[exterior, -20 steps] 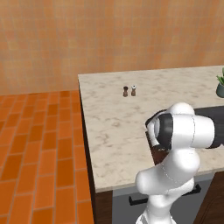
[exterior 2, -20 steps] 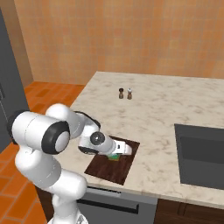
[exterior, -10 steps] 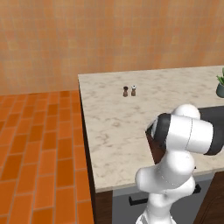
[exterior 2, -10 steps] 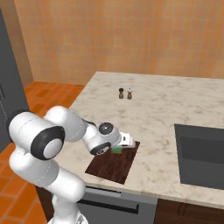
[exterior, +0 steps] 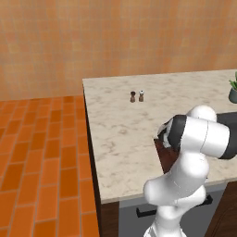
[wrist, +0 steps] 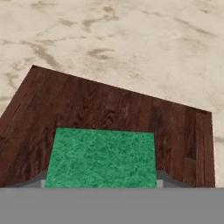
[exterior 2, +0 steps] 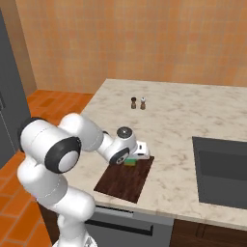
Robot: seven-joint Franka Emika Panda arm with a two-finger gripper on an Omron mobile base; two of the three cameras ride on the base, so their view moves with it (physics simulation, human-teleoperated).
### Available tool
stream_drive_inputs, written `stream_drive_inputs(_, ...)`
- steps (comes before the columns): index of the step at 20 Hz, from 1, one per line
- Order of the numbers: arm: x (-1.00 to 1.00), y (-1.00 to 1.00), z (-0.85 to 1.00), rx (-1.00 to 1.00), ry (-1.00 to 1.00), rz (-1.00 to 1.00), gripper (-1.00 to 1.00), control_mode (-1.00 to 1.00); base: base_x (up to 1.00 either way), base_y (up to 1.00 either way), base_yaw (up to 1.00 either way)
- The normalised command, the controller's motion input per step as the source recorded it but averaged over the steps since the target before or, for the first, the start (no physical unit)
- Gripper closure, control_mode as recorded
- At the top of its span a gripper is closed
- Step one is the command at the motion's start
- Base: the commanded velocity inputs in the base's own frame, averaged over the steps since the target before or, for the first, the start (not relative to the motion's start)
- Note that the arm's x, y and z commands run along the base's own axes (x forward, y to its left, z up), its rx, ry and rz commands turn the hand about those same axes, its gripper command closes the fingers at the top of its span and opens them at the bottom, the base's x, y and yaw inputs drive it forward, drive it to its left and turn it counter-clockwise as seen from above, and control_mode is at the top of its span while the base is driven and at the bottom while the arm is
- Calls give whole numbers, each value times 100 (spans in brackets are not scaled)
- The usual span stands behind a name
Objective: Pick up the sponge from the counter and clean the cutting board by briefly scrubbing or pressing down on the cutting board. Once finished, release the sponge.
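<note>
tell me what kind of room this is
Most likely a kitchen: a marbled counter with a recessed sink, a wooden cutting board with a sponge on it, and small shakers.

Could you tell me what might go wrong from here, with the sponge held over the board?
The sponge sits near the far corner of the board, so a scrub stroke could slide it off onto the counter. The pincer is low over the board, so pressing hard might shift the board towards the counter's front edge.

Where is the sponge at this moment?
In the right base view, the sponge sits under the claw, on the far end of the cutting board.
</note>
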Motion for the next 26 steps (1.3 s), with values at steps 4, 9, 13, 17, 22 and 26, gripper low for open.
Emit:
stream_drive_inputs(4, 18, -32, -82, 6, 2, 9, 100, -100, 0, 0, 0)
stream_drive_inputs(9, 2, -36, -61, 1, -12, 4, 100, -100, 0, 0, 0)
stream_drive_inputs(13, 0, -58, -23, 0, -24, 0, 100, -100, 0, 0, 0)
stream_drive_inputs(17, 0, -20, 0, 0, -10, 0, 100, -100, 0, 0, 0)
stream_drive_inputs(22, -10, 25, -1, 0, -1, 0, 100, -100, 0, 0, 0)
stream_drive_inputs(26, -17, 59, 21, 0, 9, 0, 100, -100, 0, 0, 0)
